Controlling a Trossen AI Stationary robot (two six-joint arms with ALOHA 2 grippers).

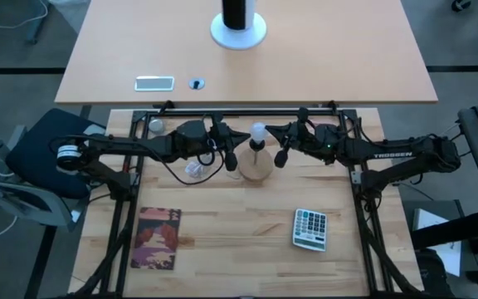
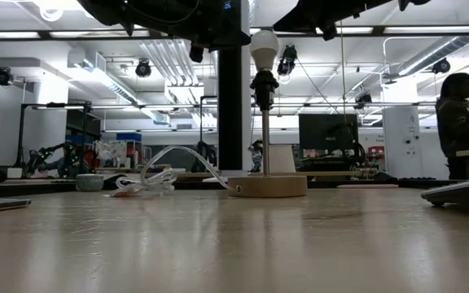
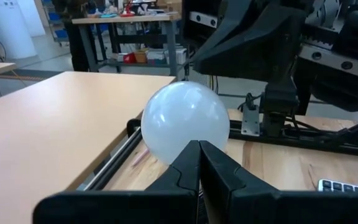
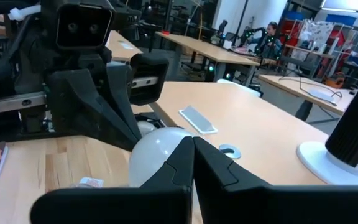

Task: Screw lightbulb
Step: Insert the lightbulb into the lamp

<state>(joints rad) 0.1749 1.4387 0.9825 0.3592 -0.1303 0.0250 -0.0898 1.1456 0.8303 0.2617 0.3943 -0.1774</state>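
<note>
The frosted-white lightbulb [image 1: 258, 131] sits upright in the socket [image 2: 263, 81] on top of a small lamp, whose thin stem rises from a round wooden base [image 1: 256, 169] at the table's middle. In the low view the lightbulb [image 2: 264, 49] tops the lamp. My left gripper [image 1: 231, 159] hovers just left of the lamp, shut and empty. My right gripper [image 1: 281, 156] hovers just right of it, also shut and empty. In the left wrist view the lightbulb [image 3: 185, 121] shows behind the shut fingers [image 3: 197, 163]. It shows the same way in the right wrist view [image 4: 157, 149].
The lamp's coiled white cord lies left of the lamp base. A calculator [image 1: 310, 228] lies near right and a reddish booklet [image 1: 158, 238] near left. A small grey bowl [image 1: 155, 126] sits at the far left. A person [image 2: 458, 114] stands beyond the table.
</note>
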